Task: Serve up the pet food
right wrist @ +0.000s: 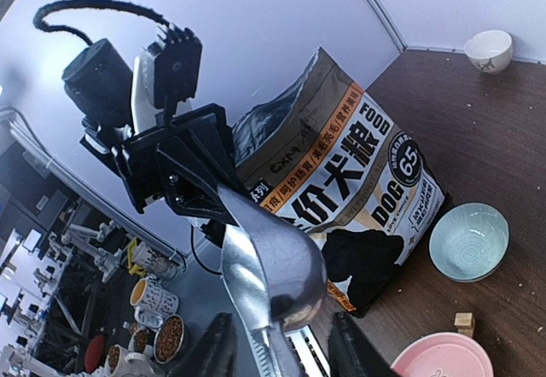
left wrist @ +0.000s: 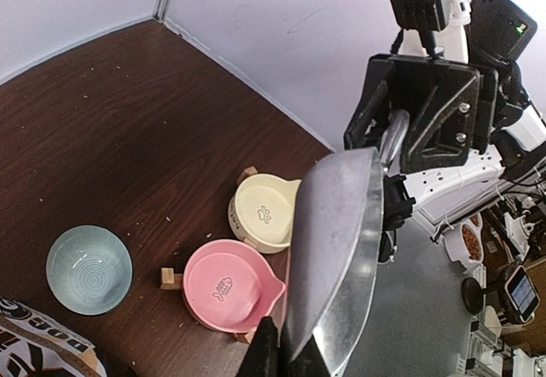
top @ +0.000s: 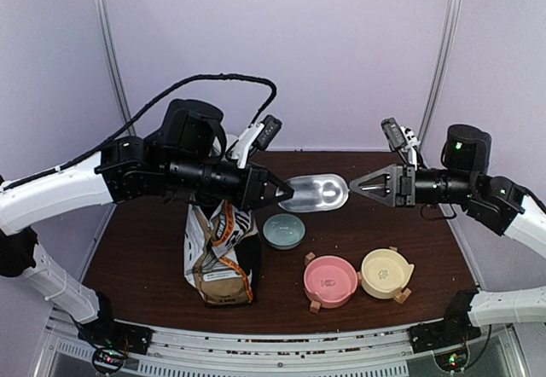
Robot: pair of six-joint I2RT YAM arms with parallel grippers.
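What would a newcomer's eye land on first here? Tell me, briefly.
The silver scoop hangs in mid-air at the centre, the left gripper shut on one end and the right gripper at the other. Beneath it on the left stands the printed dog-food bag, with the blue-green bowl, pink bowl and yellow bowl to its right, all empty.

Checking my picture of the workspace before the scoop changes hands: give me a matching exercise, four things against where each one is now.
Things:
1. silver metal scoop
2. brown-and-white printed paper bag
3. round blue-green ribbed bowl
4. pale yellow paw-print bowl

Places:
A. just right of the pink fish-print bowl
B. standing furthest left on the table
C. in the air, gripped by the left gripper
D. on the table just right of the bag

Pairs: 1-C, 2-B, 3-D, 4-A.
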